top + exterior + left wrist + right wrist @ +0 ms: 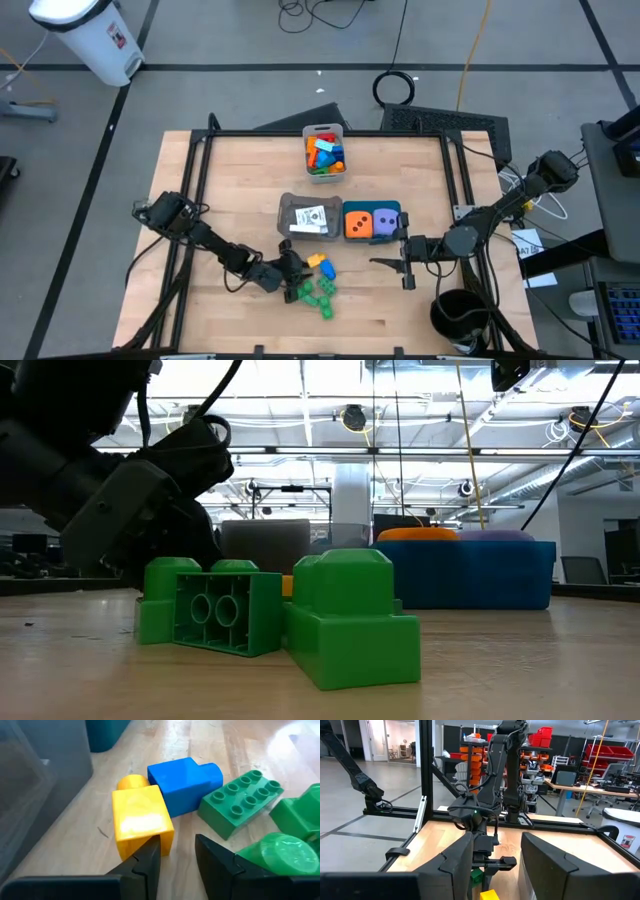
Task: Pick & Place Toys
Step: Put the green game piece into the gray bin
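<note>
high: left tool [288, 268] sits low on the surface [400, 310], right at the yellow brick [325, 269], blue brick [314, 261] and green bricks [318, 293]. right tool [404, 263] waits beside the teal bin [399, 212] holding the orange die [356, 224] and purple die [383, 225].
low: green bricks fill the foreground.
left wrist: fingers [145, 862] slightly spread, one tip touching the yellow brick, nothing pinched.
right wrist: fingers [547, 857] spread, empty.
</note>
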`<state>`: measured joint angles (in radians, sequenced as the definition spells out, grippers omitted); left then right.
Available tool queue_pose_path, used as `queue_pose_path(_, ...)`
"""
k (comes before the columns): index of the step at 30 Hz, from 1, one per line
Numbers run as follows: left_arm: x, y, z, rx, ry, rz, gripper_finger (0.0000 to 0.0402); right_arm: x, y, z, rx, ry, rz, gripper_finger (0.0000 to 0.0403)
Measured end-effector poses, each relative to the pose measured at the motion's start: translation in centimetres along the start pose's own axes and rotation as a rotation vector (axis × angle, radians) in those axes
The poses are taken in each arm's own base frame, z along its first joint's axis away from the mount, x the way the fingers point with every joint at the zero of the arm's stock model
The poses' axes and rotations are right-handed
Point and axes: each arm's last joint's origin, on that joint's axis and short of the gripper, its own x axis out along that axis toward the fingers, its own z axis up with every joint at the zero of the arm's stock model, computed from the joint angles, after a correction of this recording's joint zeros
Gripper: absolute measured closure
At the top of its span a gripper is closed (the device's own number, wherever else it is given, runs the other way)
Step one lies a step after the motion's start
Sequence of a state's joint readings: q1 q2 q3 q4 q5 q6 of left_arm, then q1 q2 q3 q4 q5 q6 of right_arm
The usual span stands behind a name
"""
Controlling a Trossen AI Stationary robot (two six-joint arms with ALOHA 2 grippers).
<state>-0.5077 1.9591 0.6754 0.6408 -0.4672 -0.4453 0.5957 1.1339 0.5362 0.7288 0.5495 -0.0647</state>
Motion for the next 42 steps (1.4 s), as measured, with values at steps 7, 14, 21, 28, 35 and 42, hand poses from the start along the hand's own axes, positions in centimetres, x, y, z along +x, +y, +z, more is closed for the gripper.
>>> queue_pose_path(7, 0.1, 0.0, 0.2, -0.032, -0.019, -0.001, 0.0279, 0.0, 0.0, 0.0, 0.0, 0.0, 0.0, 0.0243)
queue_pose_path(14, 0.0, 0.2, 0.3, -0.084, -0.042, 0.041, 0.0282, 0.0, 0.0, 0.0, 0.0, 0.0, 0.0, 0.0243)
queue_pose_path(21, -0.1, 0.2, 0.5, -0.075, -0.047, 0.043, 0.0282, 0.0, 0.0, 0.0, 0.0, 0.0, 0.0, 0.0244)
queue_pose_path(28, -1.1, -0.5, 3.0, -0.07, -0.119, 0.018, 0.0282, 0.0, 0.0, 0.0, -0.001, 0.002, -0.001, 0.0248)
queue_pose_path(35, -3.0, -1.4, 5.4, -0.05, -0.204, -0.021, 0.0282, 0.0, 0.0, -0.1, -0.004, 0.007, 0.0, 0.0248)
queue_pose_path(42, -3.4, -1.6, 5.5, -0.028, -0.208, -0.02, 0.0282, 0.0, 0.0, -0.1, -0.003, 0.006, 0.0, 0.0248)
